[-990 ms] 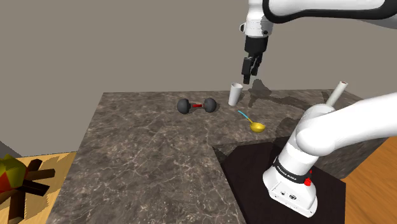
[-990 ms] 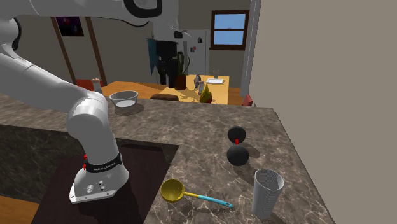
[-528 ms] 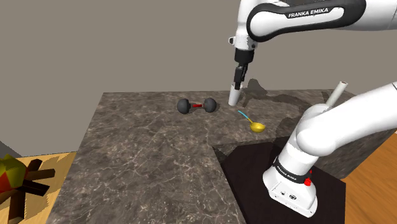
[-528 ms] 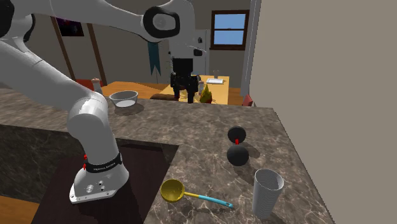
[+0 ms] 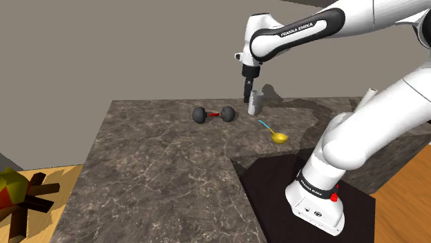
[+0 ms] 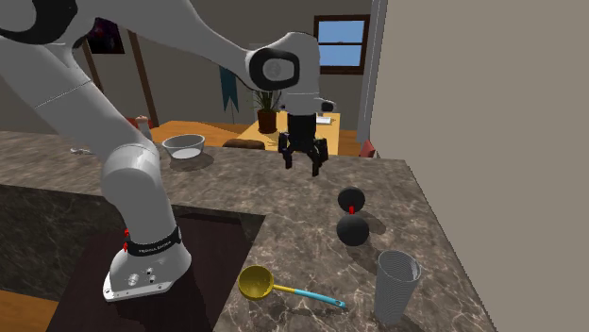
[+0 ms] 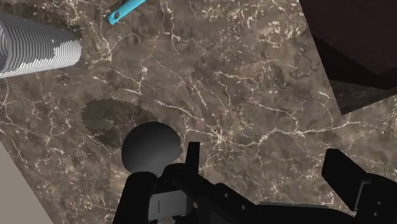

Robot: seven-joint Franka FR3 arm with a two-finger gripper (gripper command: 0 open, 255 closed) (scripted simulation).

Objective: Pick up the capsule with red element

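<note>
Gripper (image 6: 304, 158) is hovering above the counter (image 6: 302, 219), with its fingers (image 6: 318, 162) standing spread and nothing between them, presumably opened wide to straddle the target. The capsule (image 6: 351, 219), two black balls joined by a short red bar (image 5: 213, 114), is lying flat on the counter, apart from the gripper and near the ribbed cup (image 5: 253, 102). In the wrist view one black ball (image 7: 151, 147) is sitting beside one finger, off-centre. The hand is likely needing a sideways shift over the red bar before lowering. The cup is standing close, posing a collision risk.
</note>
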